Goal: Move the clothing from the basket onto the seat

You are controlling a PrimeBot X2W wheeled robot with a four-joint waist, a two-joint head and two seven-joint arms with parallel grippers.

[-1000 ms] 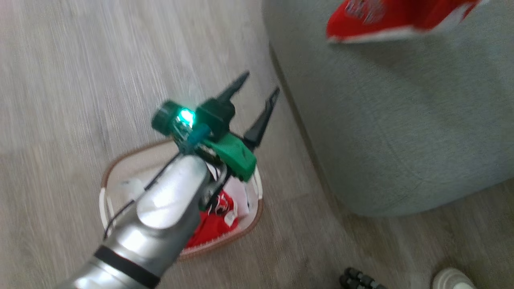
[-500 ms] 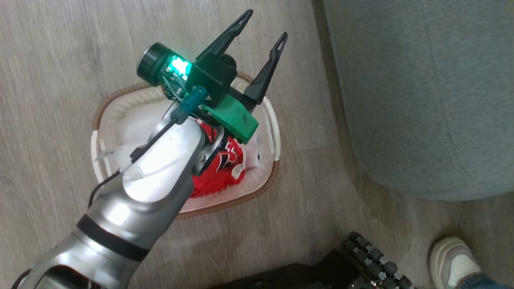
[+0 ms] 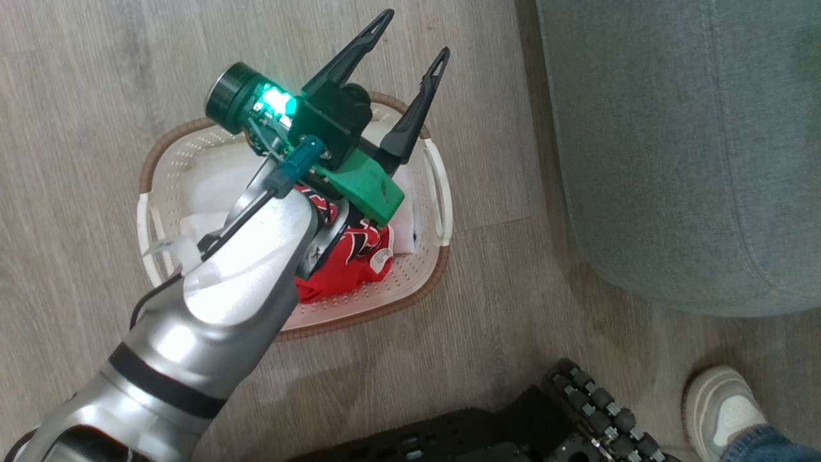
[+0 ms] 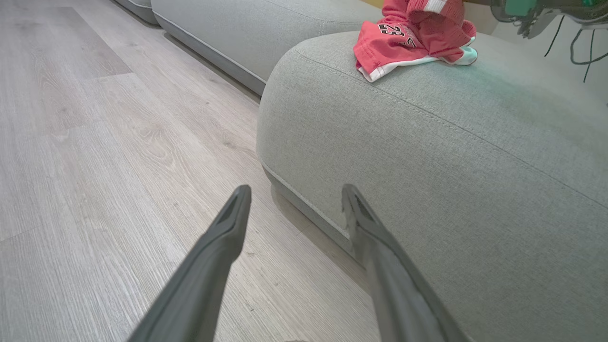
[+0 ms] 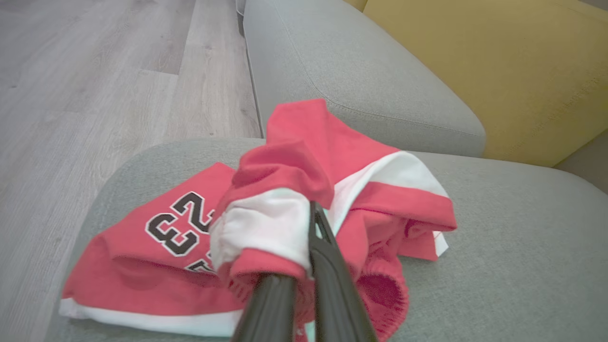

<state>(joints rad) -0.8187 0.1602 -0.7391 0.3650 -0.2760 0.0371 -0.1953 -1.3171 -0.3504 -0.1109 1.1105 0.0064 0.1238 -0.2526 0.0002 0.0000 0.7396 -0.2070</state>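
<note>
Gaze is on basket (image 3: 410, 282), where red clothing (image 3: 349, 263) is still lying. Left claw (image 3: 414, 32) is hovering spread above it, readying another pick. Right claw (image 5: 306, 213) is pinching a garment (image 5: 180, 223) that is resting on the seat.

You get soft, even daylight in all views. Shadows faint: one dim band on floor (image 3: 551, 256) beside seat (image 3: 673, 160). On left gripper (image 3: 414, 33), green lamp (image 3: 277, 101) blooms white at core; glare patch on silver forearm (image 3: 256, 256). Head view sharp. Wrist views: near fingers (image 4: 209, 266) soft, clothing (image 5: 342, 147) crisp, seat edges bowed.
</note>
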